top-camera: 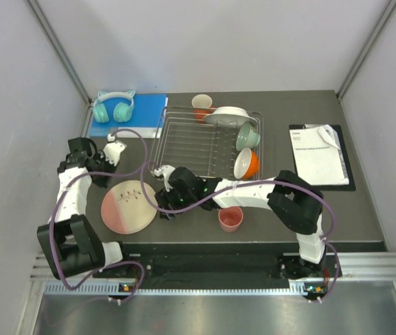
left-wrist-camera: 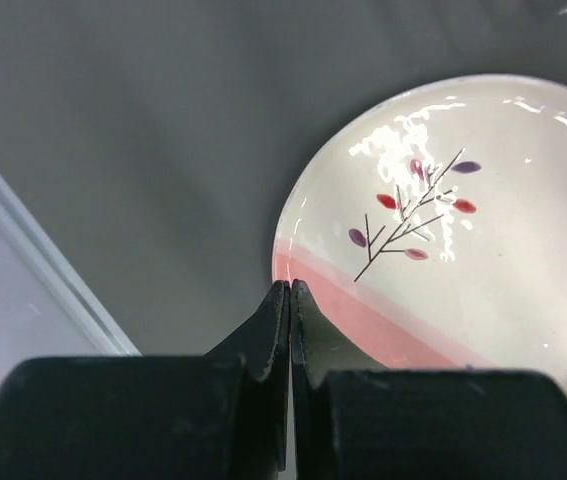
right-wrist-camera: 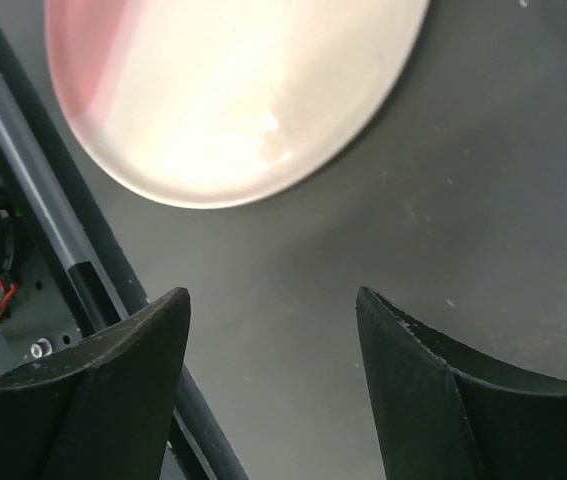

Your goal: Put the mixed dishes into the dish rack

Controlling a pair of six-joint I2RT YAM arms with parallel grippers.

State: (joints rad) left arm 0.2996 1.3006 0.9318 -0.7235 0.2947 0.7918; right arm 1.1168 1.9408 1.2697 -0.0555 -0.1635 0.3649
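The pink-and-cream sprig plate (top-camera: 129, 206) lies flat on the dark table at the front left. My left gripper (top-camera: 105, 176) is shut and empty at the plate's left rim; in the left wrist view its tips (left-wrist-camera: 290, 285) sit just short of the plate (left-wrist-camera: 463, 220). My right gripper (top-camera: 160, 199) is open and empty just right of the plate, which fills the top of the right wrist view (right-wrist-camera: 233, 90) beyond the gripper (right-wrist-camera: 271, 295). The dish rack (top-camera: 184, 143) holds the white plate (top-camera: 230, 115), mint-green bowl (top-camera: 248, 136) and orange bowl (top-camera: 246, 165). The orange mug (top-camera: 202, 106) stands behind the rack. The pink cup (top-camera: 230, 218) stands at the front.
Teal cat-ear headphones (top-camera: 114, 108) lie on a blue pad (top-camera: 145, 112) at the back left. A black clipboard with paper (top-camera: 320, 155) lies at the right. The table's front rail (right-wrist-camera: 83, 260) runs close beside my right gripper.
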